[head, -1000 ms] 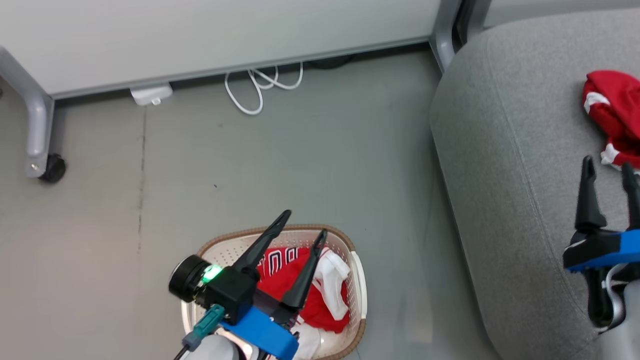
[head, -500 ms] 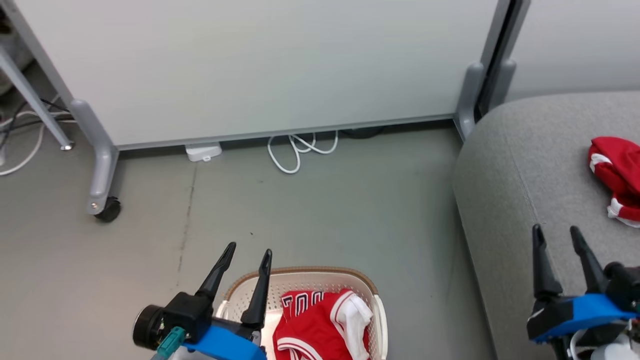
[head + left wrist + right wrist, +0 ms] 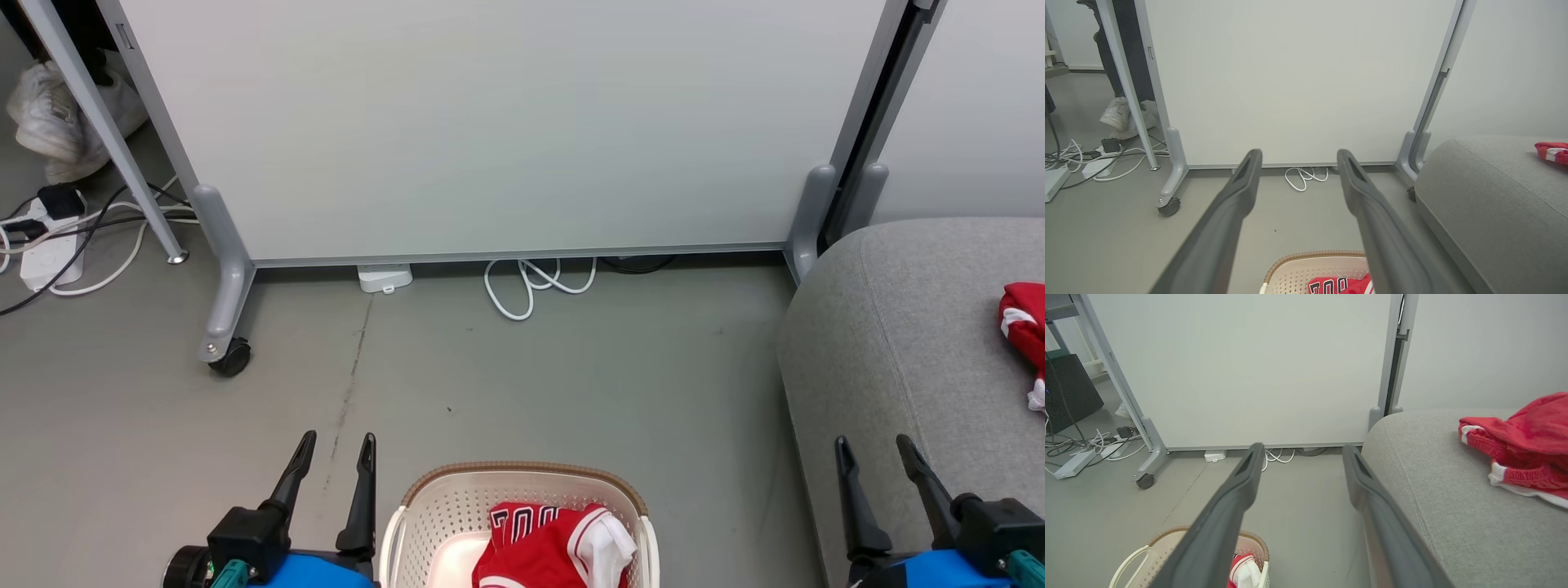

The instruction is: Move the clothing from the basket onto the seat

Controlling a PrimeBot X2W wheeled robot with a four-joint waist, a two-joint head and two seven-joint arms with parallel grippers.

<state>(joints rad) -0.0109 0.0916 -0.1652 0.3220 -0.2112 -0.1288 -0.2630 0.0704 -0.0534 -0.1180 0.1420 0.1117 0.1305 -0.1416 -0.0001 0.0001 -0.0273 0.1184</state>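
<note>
Far to the left of the basket [image 3: 522, 471], white shoes [image 3: 41, 122] and a power strip [image 3: 41, 253] lie on the floor behind a partition [image 3: 490, 122]. The left wrist view adds dark trouser legs above the shoes. Nearer the basket, the partition's castor [image 3: 229, 359] rests on the floor. Just left of the basket, the left gripper [image 3: 339, 438] hangs above bare floor, its fingers apart and holding nothing. Inside the basket, a red garment [image 3: 547, 543] with white trim and dark lettering lies crumpled against the right wall. Beyond the basket, a white cable [image 3: 535, 286] coils at the partition's foot. To the right of the basket, the right gripper [image 3: 873, 443] hovers over the near edge of the seat [image 3: 890, 351], fingers spread and empty. Farther right, a second red garment [image 3: 1024, 327] lies on the seat; the right wrist view shows its ribbed white-striped trim.
</note>
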